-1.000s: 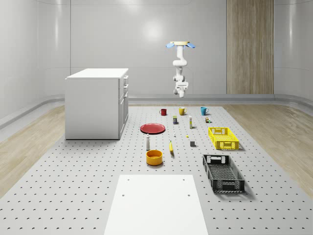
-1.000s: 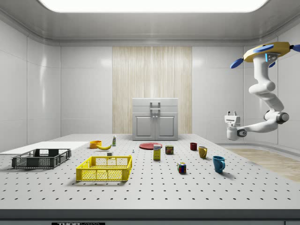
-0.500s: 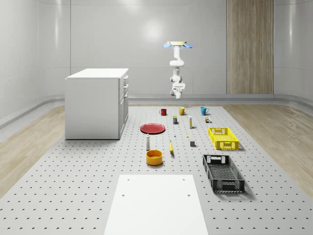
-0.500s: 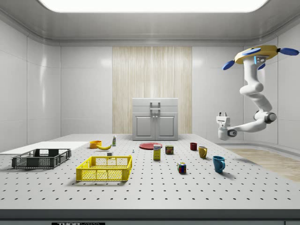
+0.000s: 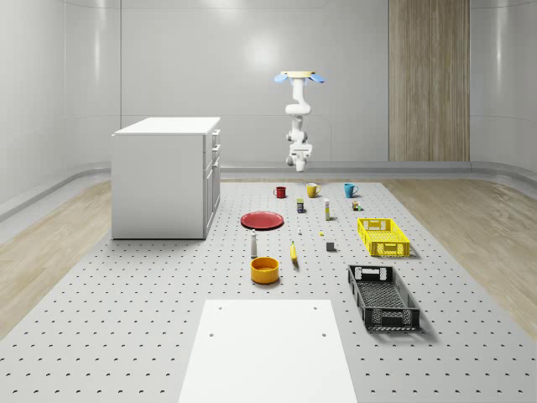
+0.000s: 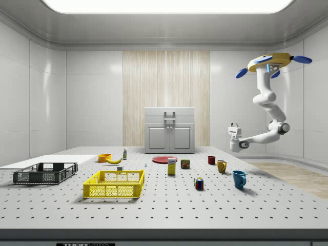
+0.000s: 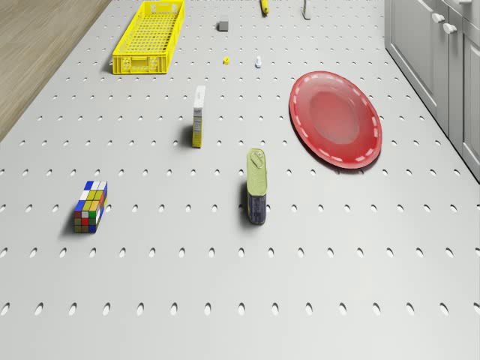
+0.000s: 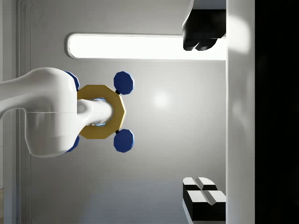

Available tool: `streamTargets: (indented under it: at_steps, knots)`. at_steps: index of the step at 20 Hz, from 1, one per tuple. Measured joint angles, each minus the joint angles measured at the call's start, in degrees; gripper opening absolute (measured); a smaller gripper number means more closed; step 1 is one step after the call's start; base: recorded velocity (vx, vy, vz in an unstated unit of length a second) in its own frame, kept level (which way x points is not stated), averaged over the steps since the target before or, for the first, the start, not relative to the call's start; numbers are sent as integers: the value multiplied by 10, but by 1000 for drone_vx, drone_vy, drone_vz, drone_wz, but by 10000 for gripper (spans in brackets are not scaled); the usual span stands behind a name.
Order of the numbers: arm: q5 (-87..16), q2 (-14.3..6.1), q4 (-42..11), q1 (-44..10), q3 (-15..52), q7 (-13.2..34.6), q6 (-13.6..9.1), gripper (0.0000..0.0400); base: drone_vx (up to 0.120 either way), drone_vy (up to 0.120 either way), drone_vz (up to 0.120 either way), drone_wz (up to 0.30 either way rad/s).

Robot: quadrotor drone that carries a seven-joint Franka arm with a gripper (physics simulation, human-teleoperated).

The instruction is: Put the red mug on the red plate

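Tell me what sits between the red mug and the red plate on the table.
Nothing: in the whole-scene view, the table between the red mug and the red plate is bare. In the side view, a can stands in front of that gap.

drone (image 6: 273, 64) hovering high in the air, franka arm (image 6: 266, 105) hanging below it with the elbow bent and forearm reaching toward the side view's left, gripper (image 6: 234, 124) turned upward with its fingers (image 8: 204, 193) spread apart, holding nothing.
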State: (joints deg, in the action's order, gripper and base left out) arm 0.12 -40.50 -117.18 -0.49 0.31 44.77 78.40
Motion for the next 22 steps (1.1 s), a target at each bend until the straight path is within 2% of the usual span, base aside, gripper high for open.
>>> streamTargets:
  at_steps: [18,22]
  knots:
    - [-13,-5,-5,-3,9,1,8,400,120,-120,0,0]
    - [-25,-7,-7,-6,19,3,10,400,0,-120,0,0]
